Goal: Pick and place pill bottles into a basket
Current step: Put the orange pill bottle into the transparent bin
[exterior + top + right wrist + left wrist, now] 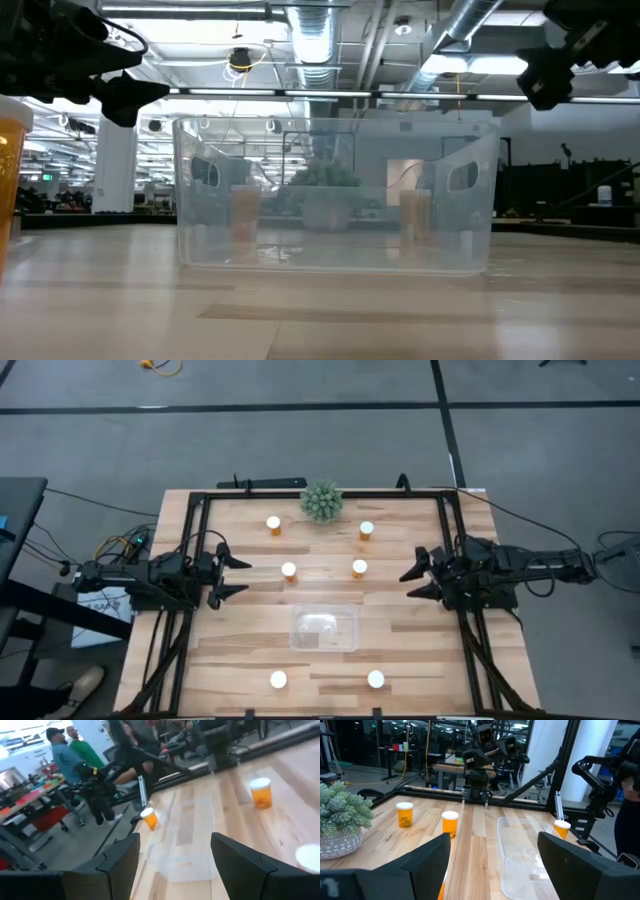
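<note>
Six pill bottles on table, none in basket [324, 628]: two at far side [273, 525] [366, 531] flanking spiky green plant [321, 501], two mid-table [289, 571] [359, 569], two at near edge [278, 680] [375, 679]. Each bottle: translucent orange cylinder, round white cap, upright. Basket: one clear rectangular tray, rounded corners, table centre, between mid and near bottle pairs; empty. Left gripper [228, 569] at left table edge, fingers apart, holding nothing. Right gripper [420, 575] at right table edge, fingers apart, holding nothing.
</note>
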`<state>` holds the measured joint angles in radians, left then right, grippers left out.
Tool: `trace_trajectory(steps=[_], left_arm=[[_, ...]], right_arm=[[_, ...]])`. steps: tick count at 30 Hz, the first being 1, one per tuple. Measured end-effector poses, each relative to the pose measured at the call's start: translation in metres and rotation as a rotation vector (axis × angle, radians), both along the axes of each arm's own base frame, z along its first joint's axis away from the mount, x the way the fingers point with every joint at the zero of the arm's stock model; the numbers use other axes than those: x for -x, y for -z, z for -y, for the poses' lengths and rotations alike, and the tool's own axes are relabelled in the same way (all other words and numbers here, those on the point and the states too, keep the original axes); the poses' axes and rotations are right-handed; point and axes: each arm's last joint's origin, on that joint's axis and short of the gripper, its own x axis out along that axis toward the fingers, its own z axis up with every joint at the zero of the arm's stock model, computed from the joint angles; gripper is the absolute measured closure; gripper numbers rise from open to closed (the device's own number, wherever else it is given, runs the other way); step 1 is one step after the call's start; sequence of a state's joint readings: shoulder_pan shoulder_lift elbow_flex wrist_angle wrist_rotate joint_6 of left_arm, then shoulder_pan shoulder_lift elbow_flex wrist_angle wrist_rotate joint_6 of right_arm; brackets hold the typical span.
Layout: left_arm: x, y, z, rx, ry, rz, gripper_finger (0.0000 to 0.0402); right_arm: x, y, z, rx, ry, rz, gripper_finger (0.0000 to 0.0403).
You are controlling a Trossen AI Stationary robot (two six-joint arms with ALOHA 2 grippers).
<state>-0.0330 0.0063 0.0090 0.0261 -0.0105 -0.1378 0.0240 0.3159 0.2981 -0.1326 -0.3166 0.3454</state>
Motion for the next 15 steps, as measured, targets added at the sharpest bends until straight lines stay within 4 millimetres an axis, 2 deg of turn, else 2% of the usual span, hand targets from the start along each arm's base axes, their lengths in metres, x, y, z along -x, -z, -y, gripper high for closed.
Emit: trace_trajectory(steps=[4,7,15], left_arm=[[0.000,0.000,0.000,-0.003,0.000,0.000,0.0111],[0.000,0.000,0.000,0.001,0.000,0.000,0.0111],[0.000,0.000,0.000,0.000,0.000,0.000,0.0111]], right_arm=[[0.000,-0.019,-0.002,0.120,-0.028,0.067,0.0163],[-0.001,-0.026,-0.003,0.211,-0.031,0.047,0.0163],[-0.005,-0.027,-0.014,0.280,-0.153,0.016,0.0163]])
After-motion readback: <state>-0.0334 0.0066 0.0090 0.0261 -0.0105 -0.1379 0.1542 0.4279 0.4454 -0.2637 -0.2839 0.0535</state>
